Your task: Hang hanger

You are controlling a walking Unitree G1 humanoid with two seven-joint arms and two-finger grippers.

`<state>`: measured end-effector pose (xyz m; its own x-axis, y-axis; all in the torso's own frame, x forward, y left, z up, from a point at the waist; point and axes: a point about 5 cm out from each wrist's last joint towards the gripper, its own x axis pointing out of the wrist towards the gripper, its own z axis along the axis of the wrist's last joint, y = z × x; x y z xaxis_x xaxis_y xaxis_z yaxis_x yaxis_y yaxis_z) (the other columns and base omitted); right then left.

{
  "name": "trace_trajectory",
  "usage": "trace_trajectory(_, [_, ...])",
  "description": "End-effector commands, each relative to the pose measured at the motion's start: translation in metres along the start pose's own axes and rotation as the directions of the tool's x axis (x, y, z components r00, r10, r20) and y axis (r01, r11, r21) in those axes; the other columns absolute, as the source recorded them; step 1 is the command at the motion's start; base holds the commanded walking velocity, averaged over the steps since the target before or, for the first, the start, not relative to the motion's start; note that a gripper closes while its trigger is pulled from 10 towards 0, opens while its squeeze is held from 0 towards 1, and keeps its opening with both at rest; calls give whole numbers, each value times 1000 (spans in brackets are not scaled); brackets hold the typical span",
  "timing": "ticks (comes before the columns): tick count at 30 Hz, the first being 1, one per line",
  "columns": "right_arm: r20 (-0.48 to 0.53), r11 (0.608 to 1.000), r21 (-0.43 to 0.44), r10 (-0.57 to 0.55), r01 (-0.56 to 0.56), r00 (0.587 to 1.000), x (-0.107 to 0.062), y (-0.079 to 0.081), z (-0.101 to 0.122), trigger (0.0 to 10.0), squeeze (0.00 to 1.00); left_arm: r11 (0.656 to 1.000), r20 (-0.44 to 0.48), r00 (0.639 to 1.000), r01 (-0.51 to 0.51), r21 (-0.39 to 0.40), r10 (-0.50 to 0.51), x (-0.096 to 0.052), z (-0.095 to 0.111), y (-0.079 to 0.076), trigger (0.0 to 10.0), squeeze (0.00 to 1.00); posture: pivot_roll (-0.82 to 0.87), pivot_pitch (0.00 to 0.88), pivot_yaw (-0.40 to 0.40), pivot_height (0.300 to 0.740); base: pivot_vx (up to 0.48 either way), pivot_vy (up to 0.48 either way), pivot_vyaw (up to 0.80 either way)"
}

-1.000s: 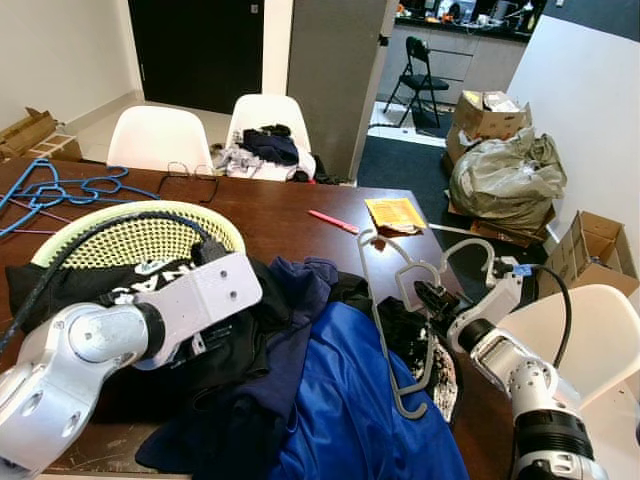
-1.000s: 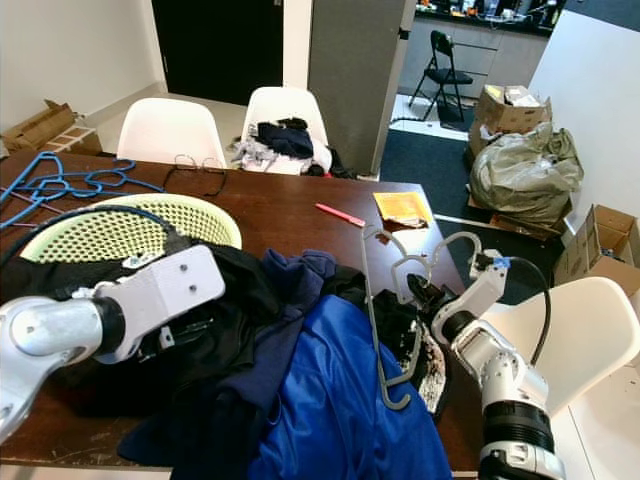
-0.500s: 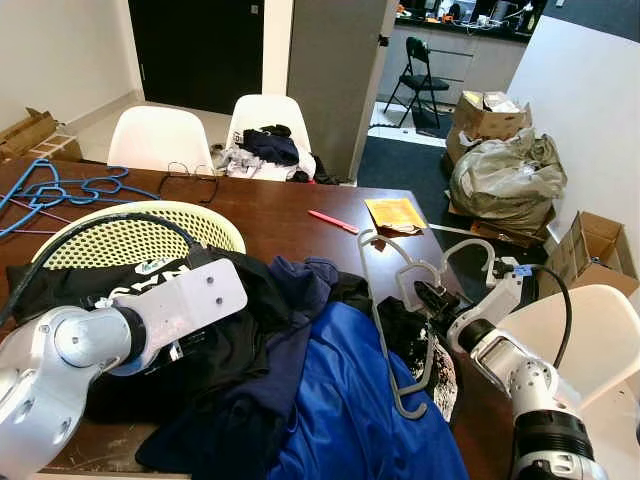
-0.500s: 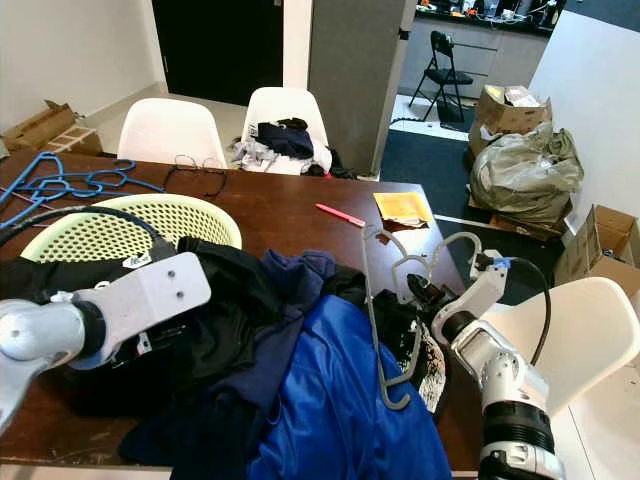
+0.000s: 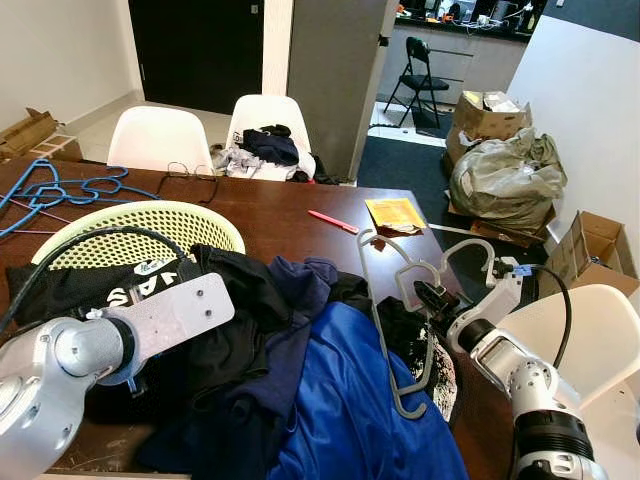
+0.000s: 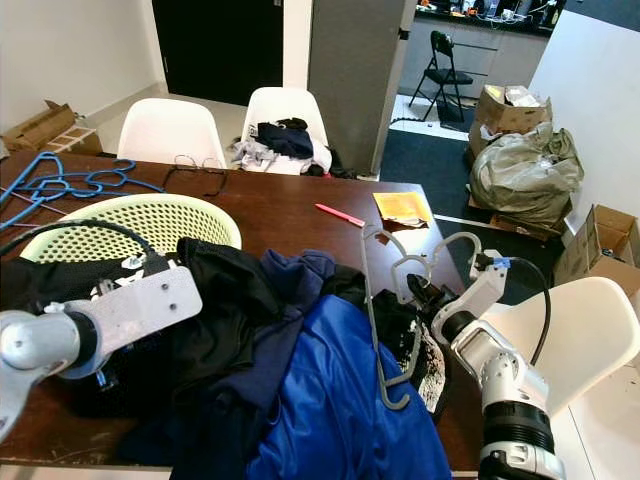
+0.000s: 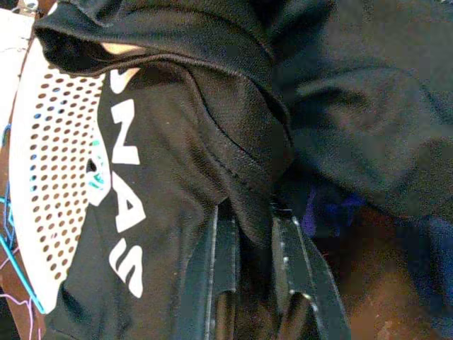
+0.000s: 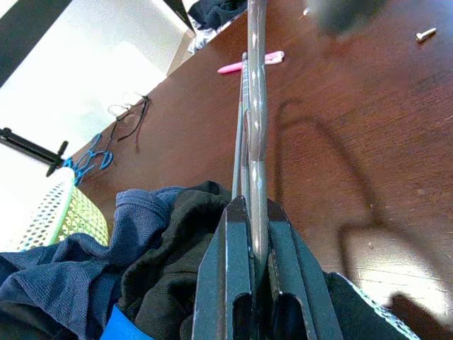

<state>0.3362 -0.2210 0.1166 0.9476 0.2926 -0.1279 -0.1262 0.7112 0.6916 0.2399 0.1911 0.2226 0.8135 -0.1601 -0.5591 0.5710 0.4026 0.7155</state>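
A grey hanger (image 5: 384,335) stands nearly upright over the clothes pile at the table's right side, its hook (image 5: 372,238) pointing away from me. My right gripper (image 5: 421,296) is shut on its wire; the right wrist view shows the fingers (image 8: 230,234) clamped around the hanger (image 8: 256,106). My left arm (image 5: 165,318) lies over a black garment with white letters (image 5: 235,295) that drapes from the yellow-green basket (image 5: 135,235). In the left wrist view my left gripper (image 7: 253,221) is shut on a fold of that black garment (image 7: 177,156).
A blue garment (image 5: 350,400) and dark blue clothes cover the near table. Blue hangers (image 5: 60,190) lie far left, a pink pen (image 5: 333,221) and a yellow packet (image 5: 395,213) on the bare brown table (image 5: 290,225). White chairs (image 5: 155,140) stand behind, another (image 5: 590,330) beside my right arm.
My left arm has drawn back toward me and lower, and the black garment has shifted with it, covering slightly more of the basket. The right gripper and hanger have not moved.
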Motion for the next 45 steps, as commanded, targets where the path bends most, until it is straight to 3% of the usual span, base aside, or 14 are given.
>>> trace_trajectory(1, [-14,1000,2,-27,27,1000,-4,-6,-3,10000,0,1000,-1,1000,10,13,-10,3,-1,-5,0,0,144,0,-101,740,0,0,0])
trace_trajectory(12, [-14,1000,2,-28,28,1000,-4,-6,-3,10000,0,999,6,999,-32,19,31,4,0,1,0,0,143,0,-97,740,0,0,0])
trace_trajectory(16, [-13,1000,7,-27,27,1000,-3,-6,-3,10000,0,974,180,958,-209,-90,222,3,30,25,0,0,146,0,-106,740,0,0,0])
trace_trajectory(17, [-14,1000,7,-27,27,1000,-3,-6,-3,10000,0,942,297,899,-271,-200,322,-2,50,37,0,0,147,0,-107,740,0,0,0])
trace_trajectory(19, [-14,1000,7,-27,27,1000,-3,-6,-3,10000,0,942,297,899,-271,-200,322,-2,50,37,0,0,147,0,-107,740,0,0,0])
trace_trajectory(20, [-15,1000,7,-27,27,1000,-3,-6,-3,10000,0,910,382,837,-292,-293,392,-7,66,44,0,0,147,0,-110,740,0,0,0])
trace_trajectory(21, [-15,1000,7,-27,27,1000,-3,-6,-3,10000,0,910,382,837,-292,-293,392,-7,66,44,0,0,147,0,-110,740,0,0,0])
trace_trajectory(22, [-15,1000,7,-27,28,1000,-3,-7,-3,10000,0,870,460,755,-300,-392,467,-17,81,54,0,0,146,0,-113,740,0,0,0])
trace_trajectory(23, [-15,1000,7,-27,28,1000,-3,-7,-3,10000,0,870,460,755,-300,-392,467,-17,81,54,0,0,146,0,-113,740,0,0,0])
trace_trajectory(24, [-15,1000,8,-28,28,999,-3,-7,-3,10000,0,836,512,682,-291,-465,522,-26,91,63,0,0,145,0,-114,740,0,0,0])
trace_trajectory(25, [-15,1000,8,-28,28,999,-3,-7,-3,10000,0,836,512,682,-291,-465,522,-26,91,63,0,0,145,0,-114,740,0,0,0])
trace_trajectory(26, [-14,1000,10,-29,29,999,-3,-7,-2,10000,0,804,547,612,-281,-525,571,-36,99,72,0,0,146,0,-116,740,0,0,0])
trace_trajectory(29, [-13,999,13,-29,29,999,-3,-8,-2,10000,0,779,591,533,-246,-577,606,-47,107,81,0,0,144,0,-117,740,0,0,0])
trace_trajectory(45, [-11,999,14,-29,30,1000,-3,-8,0,10000,0,808,662,525,-88,-583,535,-38,116,73,0,0,135,0,-121,740,0,0,0])
